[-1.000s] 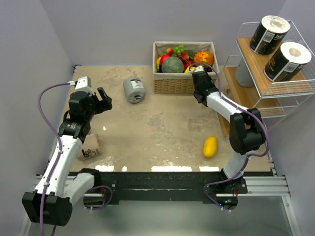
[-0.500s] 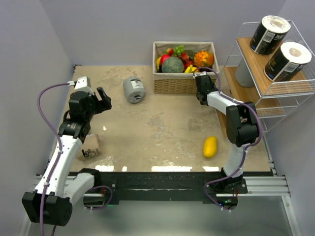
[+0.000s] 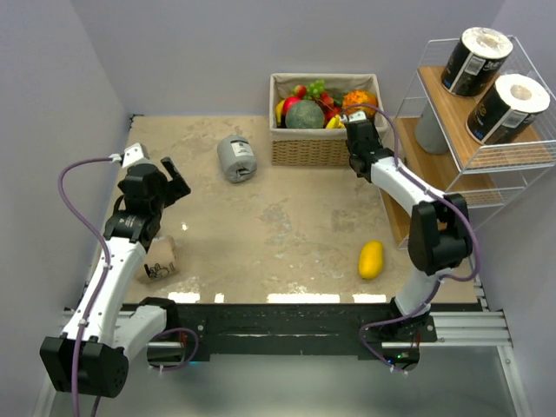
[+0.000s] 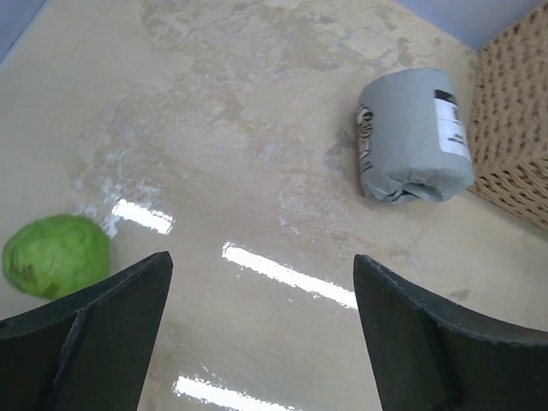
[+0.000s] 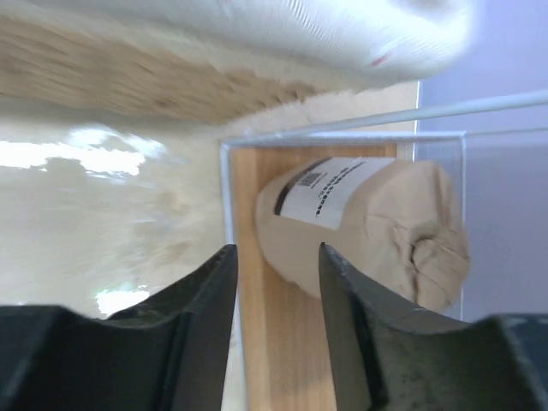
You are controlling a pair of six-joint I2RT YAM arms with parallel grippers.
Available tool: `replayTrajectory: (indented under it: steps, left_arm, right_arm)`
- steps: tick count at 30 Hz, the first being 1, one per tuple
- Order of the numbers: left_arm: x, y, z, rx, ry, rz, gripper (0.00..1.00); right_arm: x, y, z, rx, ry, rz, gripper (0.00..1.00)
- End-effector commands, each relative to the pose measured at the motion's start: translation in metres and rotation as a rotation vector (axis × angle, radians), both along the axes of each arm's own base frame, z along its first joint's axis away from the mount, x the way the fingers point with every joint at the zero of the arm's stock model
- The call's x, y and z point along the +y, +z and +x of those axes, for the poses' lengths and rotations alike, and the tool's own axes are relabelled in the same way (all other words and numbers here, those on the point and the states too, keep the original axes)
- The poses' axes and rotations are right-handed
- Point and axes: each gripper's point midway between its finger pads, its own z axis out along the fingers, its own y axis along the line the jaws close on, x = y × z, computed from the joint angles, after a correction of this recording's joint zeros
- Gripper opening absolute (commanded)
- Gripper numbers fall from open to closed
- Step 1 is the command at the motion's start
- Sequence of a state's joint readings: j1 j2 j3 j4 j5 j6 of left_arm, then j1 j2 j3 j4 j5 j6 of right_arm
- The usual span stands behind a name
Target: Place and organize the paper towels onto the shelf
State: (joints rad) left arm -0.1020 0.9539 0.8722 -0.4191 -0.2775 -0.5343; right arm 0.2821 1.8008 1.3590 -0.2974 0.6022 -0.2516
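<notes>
Two black paper towels (image 3: 475,61) (image 3: 506,108) sit on the top board of the shelf (image 3: 443,104). A grey paper towel (image 3: 236,157) lies on the counter (image 3: 287,217). The left hand (image 4: 261,261) is wide open and empty. The right hand (image 5: 276,255) is open a little, empty.

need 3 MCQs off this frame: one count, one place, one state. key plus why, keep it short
1. How many black rolls are on the top board of the shelf?
A) one B) two C) four

2. Where is the grey roll?
A) on the table, beside the wicker basket B) on the shelf's top board C) inside the basket

3. What is the left pincer doing?
A) shut on the grey roll B) open, empty C) shut on a black roll

Key: 1 B, two white ends show on that board; 2 A, it lies on its side left of the basket; 3 B, the left wrist view shows only table between the fingers.
</notes>
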Motion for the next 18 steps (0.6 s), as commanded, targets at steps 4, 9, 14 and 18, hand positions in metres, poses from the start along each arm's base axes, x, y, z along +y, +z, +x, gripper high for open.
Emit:
replayTrajectory:
  steps: [4, 9, 14, 18]
  left_arm:
    - [0.075, -0.016, -0.045, 0.064, 0.389, -0.075, 0.93]
    - [0.112, -0.022, -0.091, 0.095, 0.683, -0.032, 0.87]
    - [0.121, -0.035, -0.116, 0.155, 0.846, -0.048, 0.87]
    - [0.128, -0.043, -0.125, 0.176, 0.922, -0.033, 0.88]
  right_arm:
    - [0.163, 0.084, -0.037, -0.167, 0.363, 0.513, 0.6]
    - [0.263, 0.098, -0.088, -0.146, 0.502, 0.967, 0.72]
    - [0.354, 0.102, -0.134, -0.058, 0.631, 1.278, 0.77]
    - [0.415, 0.093, -0.168, 0.034, 0.652, 1.465, 0.77]
